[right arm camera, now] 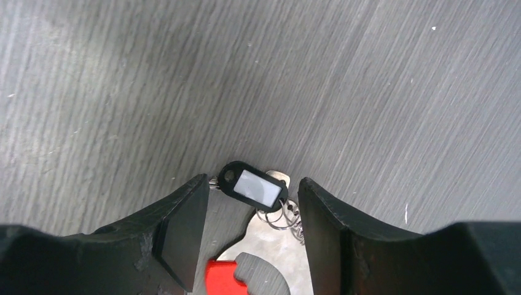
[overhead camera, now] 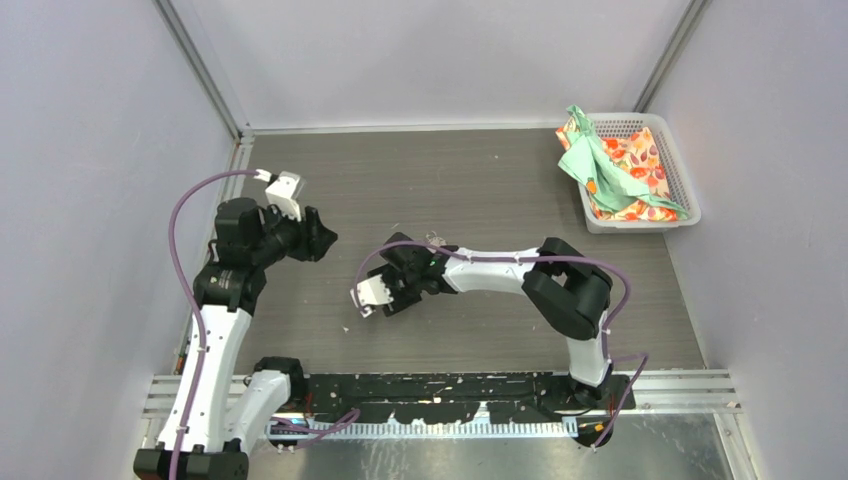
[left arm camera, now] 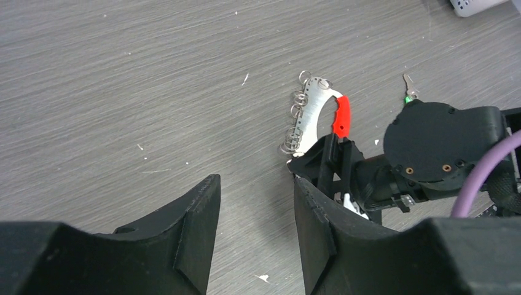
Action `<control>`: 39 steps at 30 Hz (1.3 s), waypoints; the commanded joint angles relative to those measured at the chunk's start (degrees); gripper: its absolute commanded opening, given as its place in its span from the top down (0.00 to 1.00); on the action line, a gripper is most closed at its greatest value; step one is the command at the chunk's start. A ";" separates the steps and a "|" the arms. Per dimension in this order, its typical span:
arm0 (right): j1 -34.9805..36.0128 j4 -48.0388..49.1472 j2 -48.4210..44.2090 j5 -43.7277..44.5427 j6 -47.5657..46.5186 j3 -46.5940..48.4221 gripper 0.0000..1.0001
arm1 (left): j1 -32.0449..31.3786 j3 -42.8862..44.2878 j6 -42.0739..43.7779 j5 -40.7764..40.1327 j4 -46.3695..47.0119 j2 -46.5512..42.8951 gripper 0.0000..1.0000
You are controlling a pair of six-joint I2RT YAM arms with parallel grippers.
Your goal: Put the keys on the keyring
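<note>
Right gripper point(right arm camera: 252, 180) points down at the table, jaws part-open and straddling the keyring point(right arm camera: 270, 255). I cannot tell whether the pads touch it. Between the fingertips lies the black tag point(right arm camera: 252, 187), a glossy oval with a pale label window. Its key is mostly hidden beneath. Nearer the palm sits the red tab point(right arm camera: 221, 276), matte plastic.

The keyring is a flat, curved plate of brushed metal lying on the table, with small wire rings point(left arm camera: 297, 101) along one edge. It looks light, stiff and slippery, and is likely to skate on the grey wood-grain table point(left arm camera: 123, 92). The thin plate offers little to pinch, so the thicker tab end seems the best place to hold. The rings look springy and fiddly.

Just beside the right wrist lies the green key point(left arm camera: 408, 89), tiny and loose, apart from the keyring. Left gripper point(left arm camera: 255, 180) hovers off to the side above bare table, jaws half-open and holding nothing.
</note>
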 commanded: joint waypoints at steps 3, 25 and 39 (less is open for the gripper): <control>0.04 -1.39 3.60 -1.11 1.25 2.94 0.40 | 0.20 1.61 -0.47 2.37 0.62 -1.36 0.52; -4.01 -9.98 1.12 -12.66 6.44 12.89 0.36 | 0.20 4.08 -2.57 1.97 0.96 -2.03 0.53; -5.06 -24.68 6.72 -10.68 0.74 20.18 0.39 | 0.21 4.82 -2.99 1.94 0.95 -1.72 0.53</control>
